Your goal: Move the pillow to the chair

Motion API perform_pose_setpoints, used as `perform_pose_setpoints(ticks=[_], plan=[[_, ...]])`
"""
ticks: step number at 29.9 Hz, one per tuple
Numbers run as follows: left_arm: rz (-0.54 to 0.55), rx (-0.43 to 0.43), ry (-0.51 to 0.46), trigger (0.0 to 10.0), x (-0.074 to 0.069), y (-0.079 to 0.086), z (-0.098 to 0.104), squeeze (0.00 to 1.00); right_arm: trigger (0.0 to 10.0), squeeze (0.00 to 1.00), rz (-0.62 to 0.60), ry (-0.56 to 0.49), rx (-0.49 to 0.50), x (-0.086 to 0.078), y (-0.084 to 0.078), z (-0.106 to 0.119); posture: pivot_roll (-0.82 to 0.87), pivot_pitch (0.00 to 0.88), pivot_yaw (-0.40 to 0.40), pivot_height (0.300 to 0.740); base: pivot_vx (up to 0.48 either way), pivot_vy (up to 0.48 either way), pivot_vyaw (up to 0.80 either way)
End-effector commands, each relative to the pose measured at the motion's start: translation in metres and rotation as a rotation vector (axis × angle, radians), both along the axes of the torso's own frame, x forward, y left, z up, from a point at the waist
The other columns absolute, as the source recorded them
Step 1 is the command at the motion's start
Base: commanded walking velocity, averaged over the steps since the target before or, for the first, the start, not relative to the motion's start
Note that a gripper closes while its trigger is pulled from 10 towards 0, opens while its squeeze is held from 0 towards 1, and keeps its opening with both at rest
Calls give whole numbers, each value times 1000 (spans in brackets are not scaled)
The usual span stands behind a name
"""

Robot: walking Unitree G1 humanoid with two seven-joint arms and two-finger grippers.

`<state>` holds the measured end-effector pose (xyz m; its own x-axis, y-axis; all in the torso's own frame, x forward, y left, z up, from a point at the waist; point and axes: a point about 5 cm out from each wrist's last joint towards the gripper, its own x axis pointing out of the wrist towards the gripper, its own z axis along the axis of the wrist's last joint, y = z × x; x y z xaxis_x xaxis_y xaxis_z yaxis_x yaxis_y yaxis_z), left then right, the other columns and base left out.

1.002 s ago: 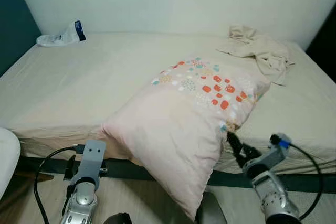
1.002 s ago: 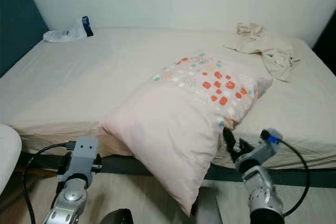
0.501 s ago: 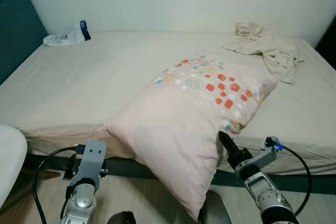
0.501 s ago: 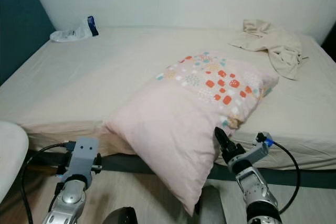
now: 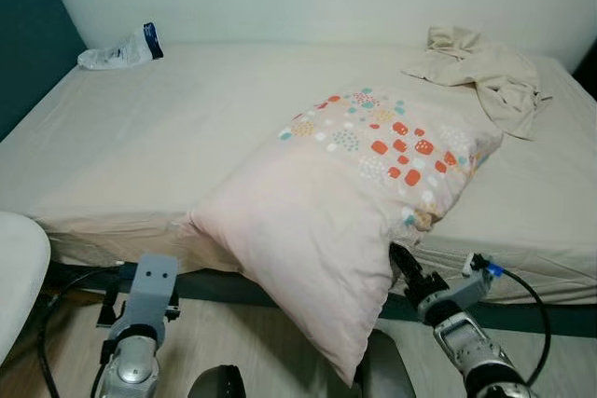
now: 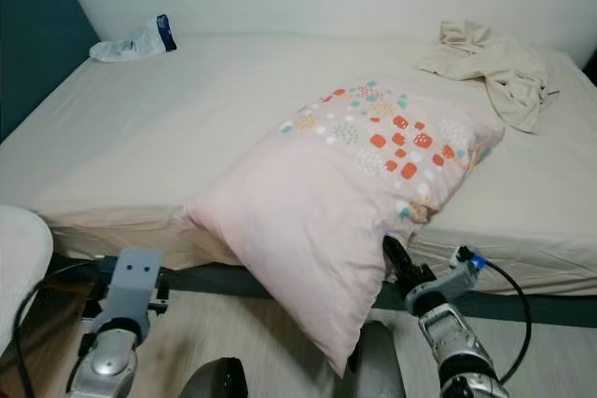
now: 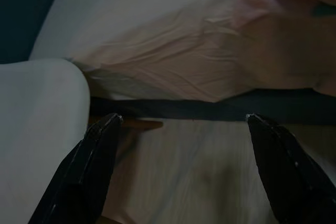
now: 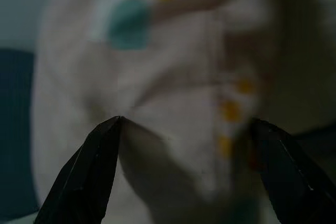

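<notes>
Pillow (image 5: 345, 221) lies on the bed (image 5: 168, 137), one plain pink corner drooping over the near edge toward the floor, the patterned end further in near a crumpled cloth (image 5: 485, 72). The right pincer (image 5: 403, 263) is pressed up against the pillow's lower right edge, just under the spotted part; in its wrist view the two fingers stand spread, with fabric bulging between them, so it is open and not yet gripping. The left pincer (image 7: 181, 166) hangs low by the bed frame, fingers wide apart, over the floor (image 7: 210, 171), with a white rounded thing (image 7: 37, 129) beside it (probably the chair, though too little shows to be sure).

The main risk is a thin grip. If the pincer closes on only a fold of the cover, the heavy, slack body could slip free or drag the cover as it is lifted. One-sided lifting would also let the overhanging corner swing down and brush the floor. The pillow could also snag the sheet and pull it along.
</notes>
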<state>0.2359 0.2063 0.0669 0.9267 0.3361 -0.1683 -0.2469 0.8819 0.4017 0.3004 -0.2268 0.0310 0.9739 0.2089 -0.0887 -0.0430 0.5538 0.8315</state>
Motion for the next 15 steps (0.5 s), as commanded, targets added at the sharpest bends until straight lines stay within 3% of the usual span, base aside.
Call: perform_pose_setpoints(ticks=[1,15], plan=[[19,33,31,10000,-8,9,-1,0,10000,0,41,19,19,-4,8,-7,107,247,57,586,0,0,0],[28,43,61,10000,-36,11,14,0,10000,0,82,45,19,9,28,-2,149,354,62,586,0,0,0]])
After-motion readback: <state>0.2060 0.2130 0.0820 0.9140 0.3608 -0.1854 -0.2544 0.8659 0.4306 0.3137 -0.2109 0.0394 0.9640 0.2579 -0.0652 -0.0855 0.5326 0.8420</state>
